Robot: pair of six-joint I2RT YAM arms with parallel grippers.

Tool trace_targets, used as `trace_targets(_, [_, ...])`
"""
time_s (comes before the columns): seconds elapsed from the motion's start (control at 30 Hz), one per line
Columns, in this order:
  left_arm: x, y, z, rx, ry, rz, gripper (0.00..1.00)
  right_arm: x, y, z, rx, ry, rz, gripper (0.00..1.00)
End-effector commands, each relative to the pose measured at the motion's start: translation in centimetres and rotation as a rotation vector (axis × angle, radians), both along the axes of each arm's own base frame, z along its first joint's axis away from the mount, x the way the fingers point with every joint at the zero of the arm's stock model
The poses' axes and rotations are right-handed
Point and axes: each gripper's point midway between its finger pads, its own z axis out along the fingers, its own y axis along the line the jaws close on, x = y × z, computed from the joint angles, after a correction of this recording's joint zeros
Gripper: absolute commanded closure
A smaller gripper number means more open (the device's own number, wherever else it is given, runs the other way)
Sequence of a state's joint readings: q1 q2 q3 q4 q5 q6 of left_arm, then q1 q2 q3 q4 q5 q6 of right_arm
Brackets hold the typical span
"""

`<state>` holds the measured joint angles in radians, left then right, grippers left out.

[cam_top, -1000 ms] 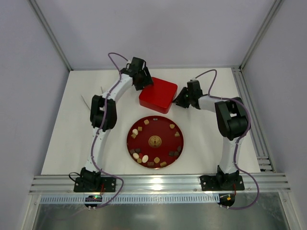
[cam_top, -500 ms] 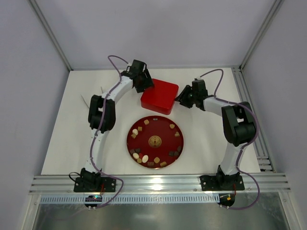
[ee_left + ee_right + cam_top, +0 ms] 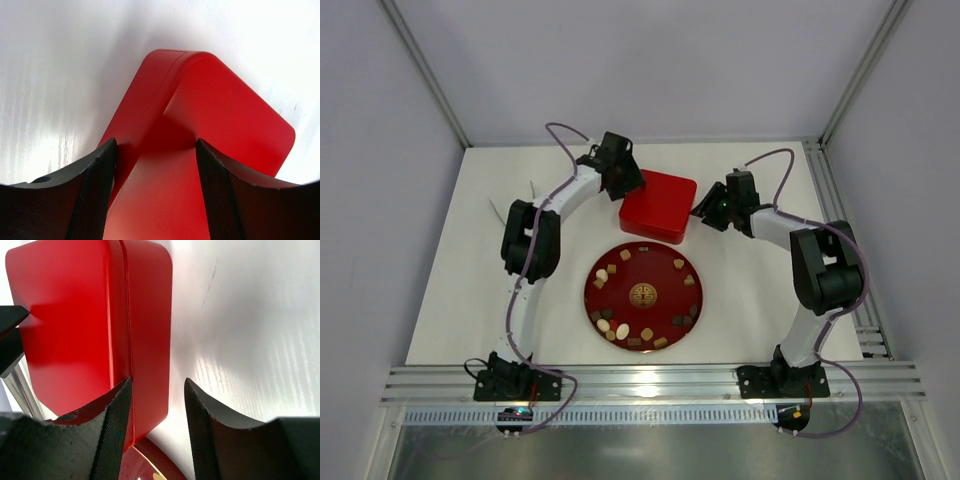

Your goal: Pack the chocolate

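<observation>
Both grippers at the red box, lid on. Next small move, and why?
Probably close the right gripper on the edge of the red box that it straddles, near the lid seam, to get a hold for lifting the lid. The box is shut, all visible chocolate lies on the plate, and only the right gripper is open, the left gripper closed on the far corner.

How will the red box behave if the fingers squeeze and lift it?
The red box is low and flat, so it likely slides, not tips. Its glossy surface probably slips when squeezed. The seam suggests the lid may lift off alone.
</observation>
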<state>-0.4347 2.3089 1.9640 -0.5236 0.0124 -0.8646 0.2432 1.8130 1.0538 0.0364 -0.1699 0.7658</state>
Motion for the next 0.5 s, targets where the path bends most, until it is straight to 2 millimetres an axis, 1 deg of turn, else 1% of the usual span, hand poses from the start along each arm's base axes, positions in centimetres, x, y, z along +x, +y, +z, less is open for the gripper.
trace_targets(0.0, [-5.6, 0.9, -5.6, 0.145, 0.207, -0.006, 0.39, 1.3, 0.3, 5.0, 0.031, -0.135, -0.011, 0.51])
trace_targets(0.17, [-5.8, 1.3, -5.9, 0.163, 0.211, 0.015, 0.39, 1.1, -1.3, 4.2, 0.014, -0.085, -0.061, 0.51])
trace_targets(0.2, [-5.8, 1.3, -5.9, 0.164, 0.210, 0.016, 0.39, 1.2, -1.0, 4.6, 0.035, -0.101, -0.050, 0.51])
trace_targets(0.23, [-6.0, 1.4, -6.1, 0.167, 0.215, 0.017, 0.39, 1.2, -1.2, 4.7, 0.049, -0.103, -0.060, 0.51])
trace_targets(0.27, [-6.2, 1.4, -6.3, 0.172, 0.220, 0.018, 0.39, 1.3, -1.2, 5.2, 0.063, -0.131, -0.061, 0.50])
trace_targets(0.4, [-6.3, 1.6, -6.4, 0.179, 0.219, 0.022, 0.39, 1.0, 0.3, 6.8, 0.130, -0.193, 0.031, 0.50])
trace_targets(0.47, [-6.3, 1.6, -6.3, 0.180, 0.217, 0.021, 0.39, 1.2, 1.0, 7.1, 0.125, -0.205, 0.073, 0.50])
